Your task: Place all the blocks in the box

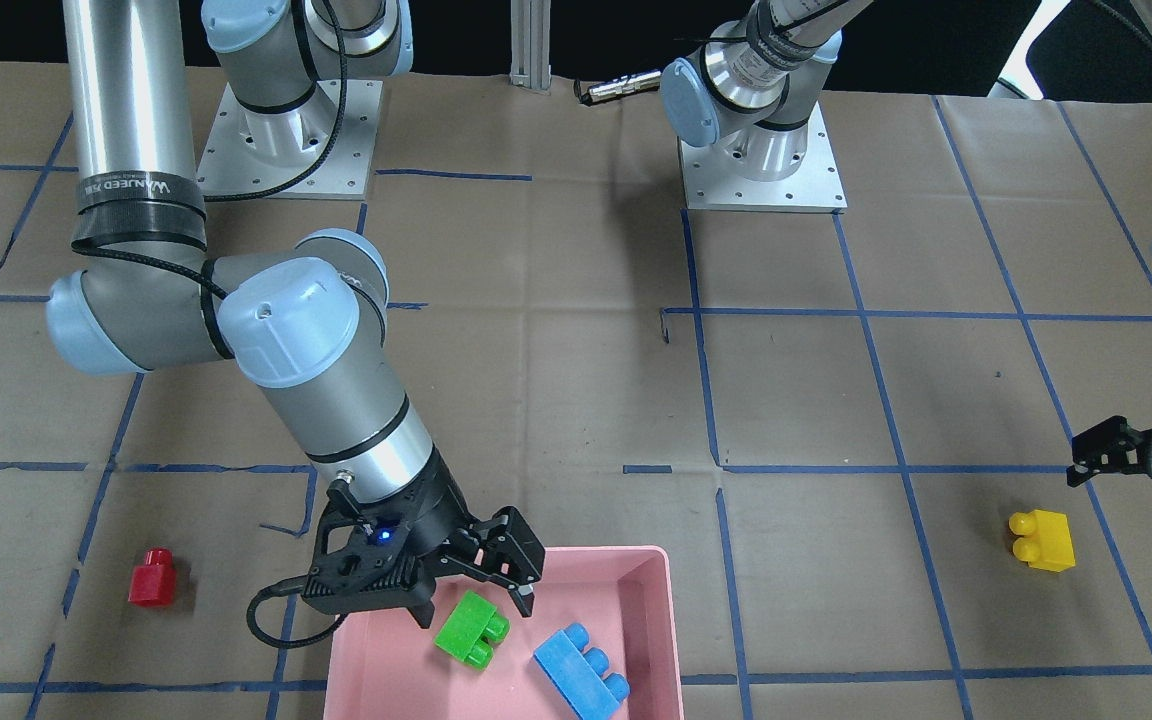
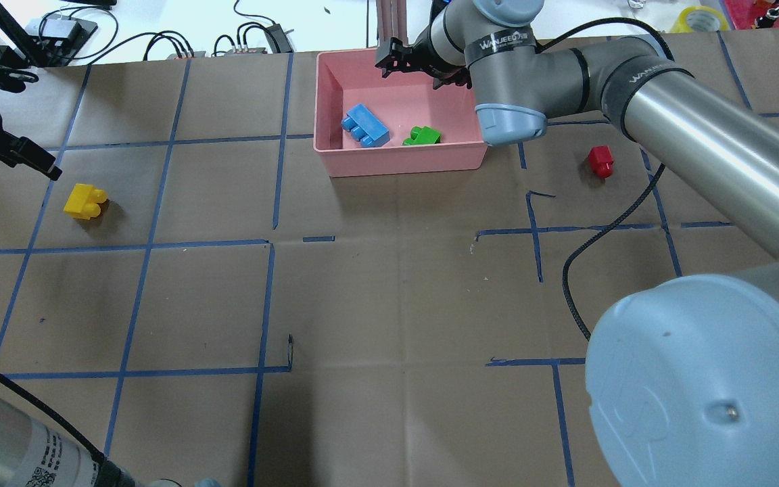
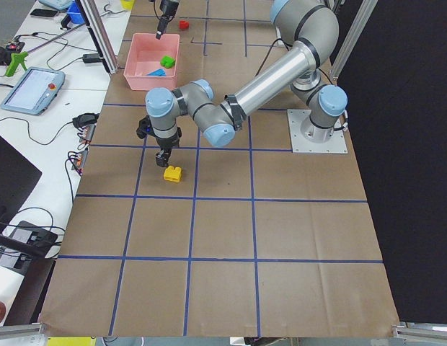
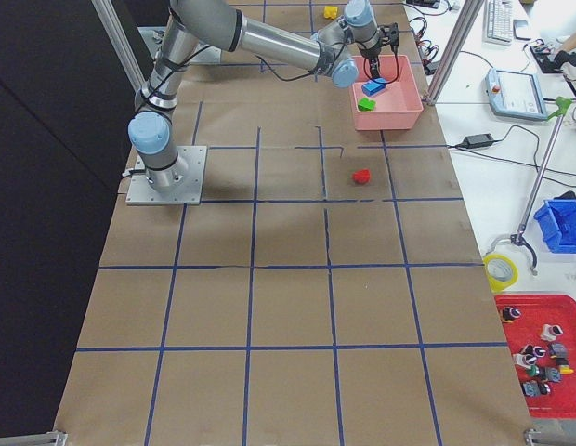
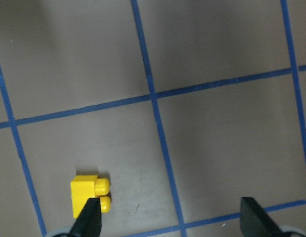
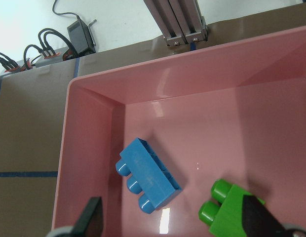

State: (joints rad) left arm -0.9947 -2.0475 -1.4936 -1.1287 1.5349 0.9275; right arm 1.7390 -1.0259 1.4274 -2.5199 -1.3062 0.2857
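With the green brick (image 1: 472, 628) and blue brick (image 1: 581, 670) in the box (image 1: 671, 620) beneath the open, empty right hand (image 1: 476, 608), the yellow brick (image 5: 90, 193), well away from the box on the counter (image 1: 536, 400), sits off-centre under the open left hand (image 5: 172, 217), so a straight descent could knock it aside.

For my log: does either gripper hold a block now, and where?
Nothing is held. The left gripper and the right gripper are both open, empty.

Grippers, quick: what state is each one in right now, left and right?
Left gripper: open, empty, fingers spread above the table near the yellow block.
Right gripper: open, empty, over the box above the green block.
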